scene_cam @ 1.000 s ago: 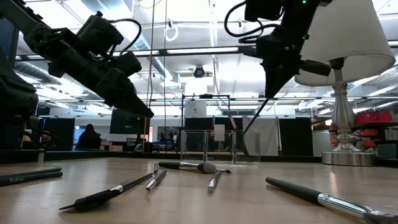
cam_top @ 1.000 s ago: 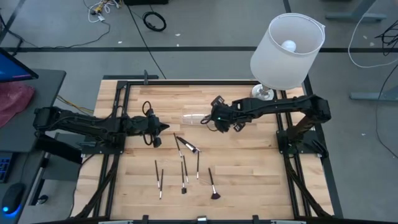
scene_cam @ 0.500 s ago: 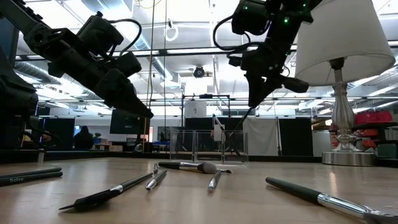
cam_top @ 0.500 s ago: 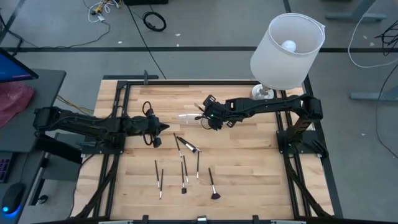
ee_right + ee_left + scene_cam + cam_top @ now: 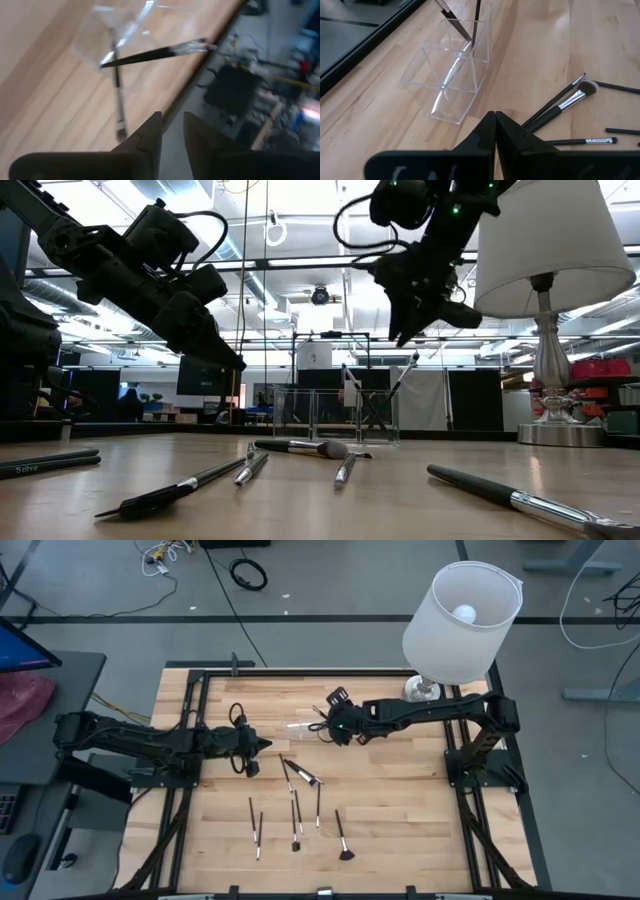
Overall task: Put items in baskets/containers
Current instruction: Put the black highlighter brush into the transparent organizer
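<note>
A clear plastic container [image 5: 303,728] with compartments stands on the table; it also shows in the left wrist view [image 5: 452,75] and the low view [image 5: 335,412]. Two dark brushes lean in it, one [image 5: 150,55] slanting across its rim and one [image 5: 118,95] deeper in; in the low view both upper ends stick out. My right gripper [image 5: 325,726] hovers just above the container's right end, open and empty [image 5: 172,122]. My left gripper [image 5: 260,744] is shut and empty [image 5: 495,117], above the table left of the container. Several brushes [image 5: 300,777] lie flat on the table.
Loose brushes lie toward the near edge, among them a fan brush [image 5: 343,840] and a pair [image 5: 255,823]. A white-shaded lamp [image 5: 462,620] on a metal base stands at the far right corner. Black frame rails [image 5: 190,720] border the wooden table.
My right gripper has gone toward the table's left edge, to the container's right end, and has tipped. The brush that hung below it has gone down into the container and now leans there, its upper end apart from the fingers.
</note>
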You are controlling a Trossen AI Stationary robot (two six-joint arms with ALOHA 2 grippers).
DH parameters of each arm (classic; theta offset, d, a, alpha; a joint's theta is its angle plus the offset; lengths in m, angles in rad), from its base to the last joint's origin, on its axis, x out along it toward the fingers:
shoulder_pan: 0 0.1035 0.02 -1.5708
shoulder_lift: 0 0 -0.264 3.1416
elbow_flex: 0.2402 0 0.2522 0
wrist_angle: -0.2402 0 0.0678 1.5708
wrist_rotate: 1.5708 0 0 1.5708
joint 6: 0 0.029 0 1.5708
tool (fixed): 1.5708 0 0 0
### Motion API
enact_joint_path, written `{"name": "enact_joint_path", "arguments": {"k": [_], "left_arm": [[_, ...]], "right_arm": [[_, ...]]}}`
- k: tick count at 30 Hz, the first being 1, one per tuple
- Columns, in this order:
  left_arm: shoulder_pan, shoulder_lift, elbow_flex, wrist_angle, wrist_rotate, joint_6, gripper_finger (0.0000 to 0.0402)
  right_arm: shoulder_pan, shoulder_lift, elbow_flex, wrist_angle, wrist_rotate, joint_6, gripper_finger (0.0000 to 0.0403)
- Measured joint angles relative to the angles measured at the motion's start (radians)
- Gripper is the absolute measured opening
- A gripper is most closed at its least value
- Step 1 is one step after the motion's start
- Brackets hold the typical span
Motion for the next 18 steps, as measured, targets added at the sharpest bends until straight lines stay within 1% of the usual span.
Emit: {"name": "enact_joint_path", "arguments": {"k": [4,9,11,14,16,18], "left_arm": [[0.0,0.0,0.0,0.0,0.001,-0.009,0.0012],[0.0,0.0,0.0,-0.004,0.043,-0.015,0.0012],[0.0,0.0,0.0,-0.005,0.073,-0.016,0.0012],[0.0,0.0,0.0,-0.005,0.093,-0.017,0.0012],[0.0,0.0,0.0,-0.004,0.094,-0.017,0.0012],[0.0,0.0,0.0,-0.004,0.095,-0.02,0.0012]], "right_arm": [[0.063,0.0,0.0,0.032,0.031,0.147,0.0078],[0.182,0.0,0.0,0.033,0.021,0.413,0.0078],[0.22,0.0,0.0,0.04,-0.034,0.567,0.0078],[0.254,0.001,-0.004,0.106,-0.169,0.83,0.0078],[0.275,0.005,-0.033,0.227,-0.22,0.97,0.0078],[0.293,0.006,-0.088,0.349,-0.245,1.021,0.0078]]}}
